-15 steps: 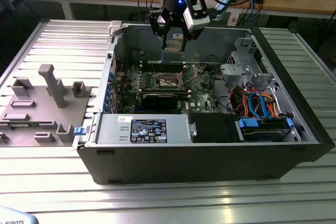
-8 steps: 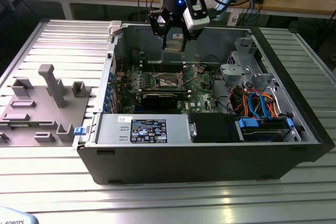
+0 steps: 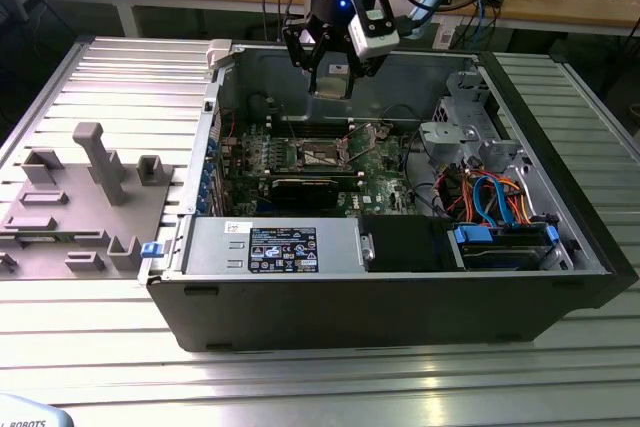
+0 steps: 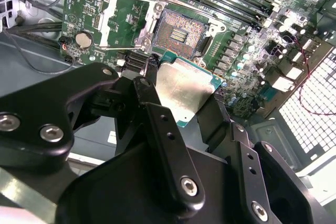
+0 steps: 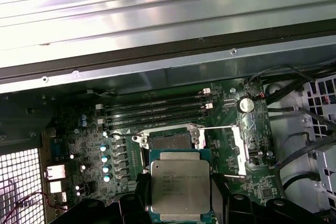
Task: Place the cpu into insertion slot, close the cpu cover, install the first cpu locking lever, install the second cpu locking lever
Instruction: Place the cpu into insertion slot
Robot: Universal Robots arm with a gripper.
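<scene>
**Held part.** Small flat square cpu (image 5: 181, 190), silvery-grey metal top and green edge, pinched at two opposite edges between the black jaws. Held level in the air over the green motherboard (image 5: 252, 129), close above but not in the square dark insertion slot (image 4: 178, 35) with its metal rim. Thin silvery hinged cpu cover (image 4: 108, 22) swung open beside the slot, contact field left bare.

**Risks, as judged.**
- Bent socket contacts if lowered tilted or off-centre.
- Faulty seating if notches and corner mark are not matched to the slot; orientation not checkable here.
- Slip or twist within the jaws, owing to the narrow edge grip.
- Snagging on the raised cover during descent.

**Surroundings.**
- Long narrow black memory slots (image 5: 152, 111) just beside the insertion slot.
- Round silver coin cell (image 4: 83, 39) beyond the open cover.
- Grey perforated drive cage (image 3: 465, 112) and blue and orange cables (image 3: 495, 197) toward the exterior view's right, well apart.
- Black computer case (image 3: 400, 297) walling in the board and limiting sideways approach.
- Ribbed aluminium tabletop (image 3: 300, 377) beneath, with grey fixture blocks (image 3: 95, 162) at the exterior view's left.
- Straight-down path to the slot apparently unobstructed in both wrist views.
</scene>
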